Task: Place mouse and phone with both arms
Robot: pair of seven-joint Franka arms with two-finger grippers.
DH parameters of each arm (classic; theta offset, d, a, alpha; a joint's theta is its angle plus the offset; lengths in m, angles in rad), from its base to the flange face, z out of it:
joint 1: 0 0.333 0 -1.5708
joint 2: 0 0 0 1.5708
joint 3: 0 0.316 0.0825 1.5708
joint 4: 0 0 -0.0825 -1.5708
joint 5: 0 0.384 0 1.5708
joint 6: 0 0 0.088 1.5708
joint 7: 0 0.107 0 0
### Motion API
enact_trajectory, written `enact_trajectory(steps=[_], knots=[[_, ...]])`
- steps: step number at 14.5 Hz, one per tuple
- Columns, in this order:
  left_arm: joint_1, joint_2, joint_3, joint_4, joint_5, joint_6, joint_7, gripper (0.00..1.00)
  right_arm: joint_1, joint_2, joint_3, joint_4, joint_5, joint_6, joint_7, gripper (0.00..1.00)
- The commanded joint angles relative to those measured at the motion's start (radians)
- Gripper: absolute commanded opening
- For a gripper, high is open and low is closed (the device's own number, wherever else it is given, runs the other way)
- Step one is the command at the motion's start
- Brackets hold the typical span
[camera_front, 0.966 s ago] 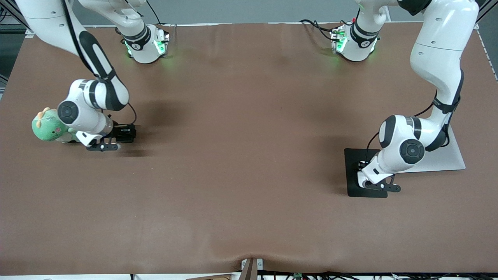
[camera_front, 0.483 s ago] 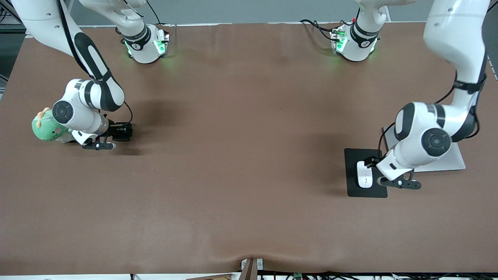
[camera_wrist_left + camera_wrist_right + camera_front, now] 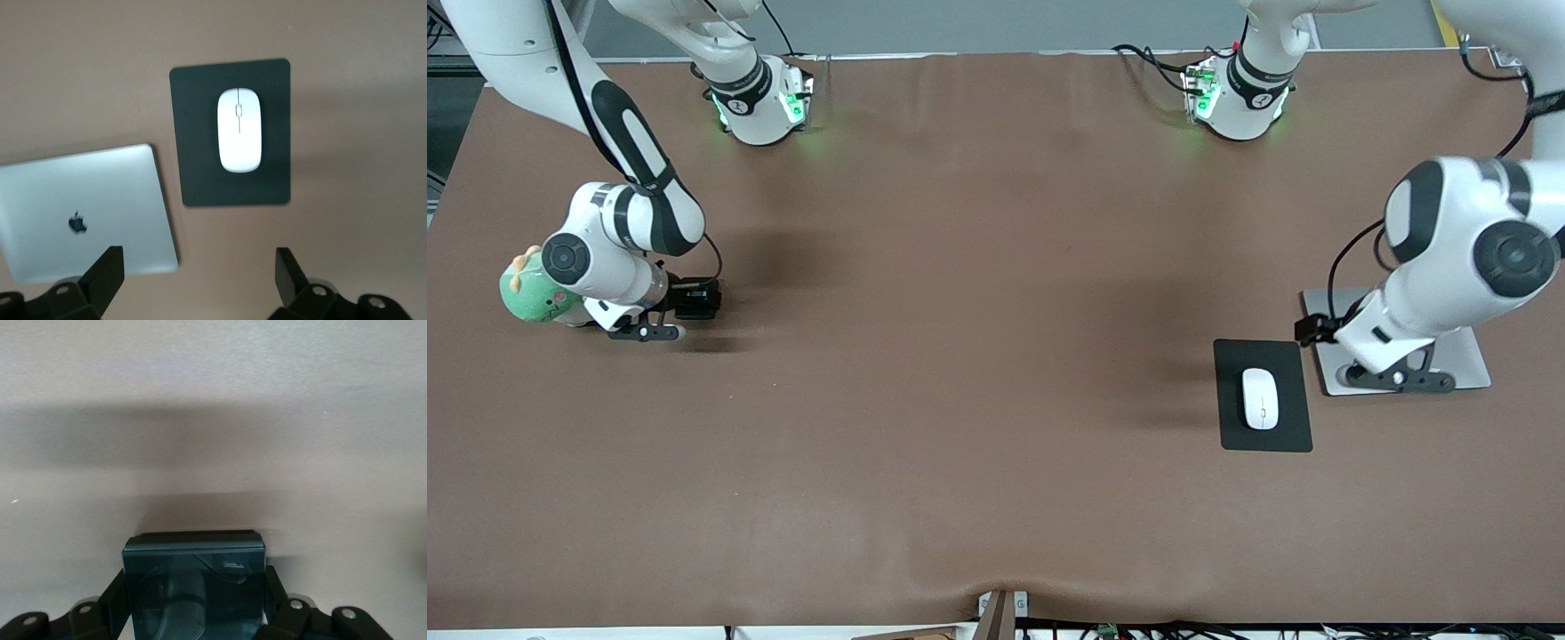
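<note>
The white mouse [image 3: 1260, 398] lies on a black pad [image 3: 1232, 427] toward the left arm's end of the table; the left wrist view shows the mouse [image 3: 239, 130] lengthwise on the pad [image 3: 193, 133]. My left gripper [image 3: 1400, 380] hangs open and empty over the near edge of a silver laptop; in its own view the left gripper [image 3: 199, 267] holds nothing. My right gripper [image 3: 649, 333] is low beside a green plush toy. In the right wrist view the glossy black phone [image 3: 193, 567] sits between the right gripper's [image 3: 197, 581] fingers, which press its sides. The front view hides the phone.
A closed silver laptop [image 3: 1463, 356] lies beside the pad, toward the left arm's end; the left wrist view shows the laptop [image 3: 80, 207] with its logo. A green plush toy [image 3: 534, 292] sits at the right arm's end. Brown cloth covers the table.
The left arm rose off the pad and swung over the laptop, leaving the mouse uncovered on the pad. The right hand slid slightly toward the plush toy.
</note>
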Motion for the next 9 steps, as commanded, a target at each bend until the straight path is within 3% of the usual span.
enact_trajectory(steps=[1,5,9], knots=[[0.015,-0.056,-0.014,0.047,-0.022,-0.152,0.013,1.00,-0.011,-0.009,0.017,0.045,-0.022,-0.064,0.002,1.00],[0.015,-0.091,-0.014,0.191,-0.059,-0.290,0.013,1.00,0.008,0.035,0.039,0.306,-0.003,-0.346,0.012,1.00],[-0.017,-0.207,0.038,0.216,-0.109,-0.390,0.016,1.00,0.060,0.068,0.045,0.492,0.055,-0.422,0.035,1.00]])
